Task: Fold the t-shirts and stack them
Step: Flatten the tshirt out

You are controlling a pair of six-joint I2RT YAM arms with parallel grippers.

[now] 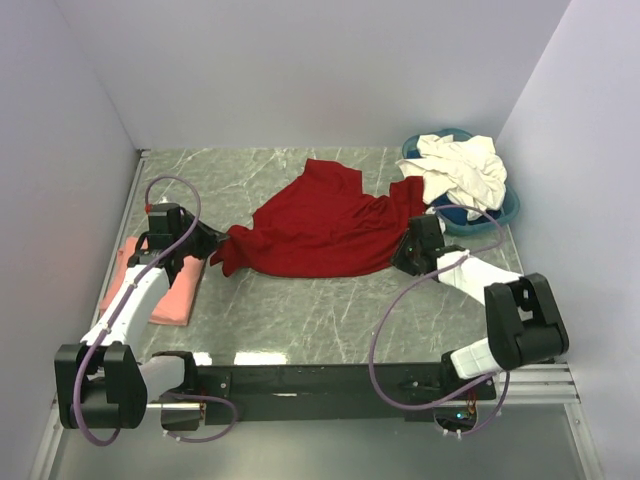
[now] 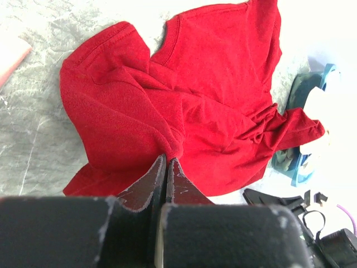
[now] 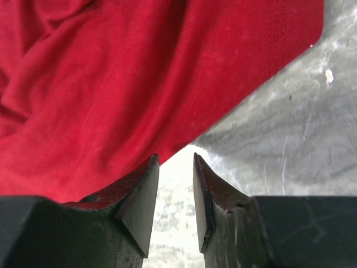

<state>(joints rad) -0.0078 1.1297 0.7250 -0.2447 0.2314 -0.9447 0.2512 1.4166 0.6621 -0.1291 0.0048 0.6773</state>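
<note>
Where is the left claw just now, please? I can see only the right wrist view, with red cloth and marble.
Observer: The left claw is shut on the left end of the red t-shirt.
Operator: Thank you. Are other shirts about?
Observer: A pink t-shirt lies flat, left of the red one.
Operator: And any white ones?
Observer: White t-shirts are heaped in a blue basin at the far right.

I find nothing to read in any of my 3 views; the deep red t-shirt [image 2: 195,100] shows no legible print, label or brand; no lettering, number or sign can be made out anywhere else.
</note>
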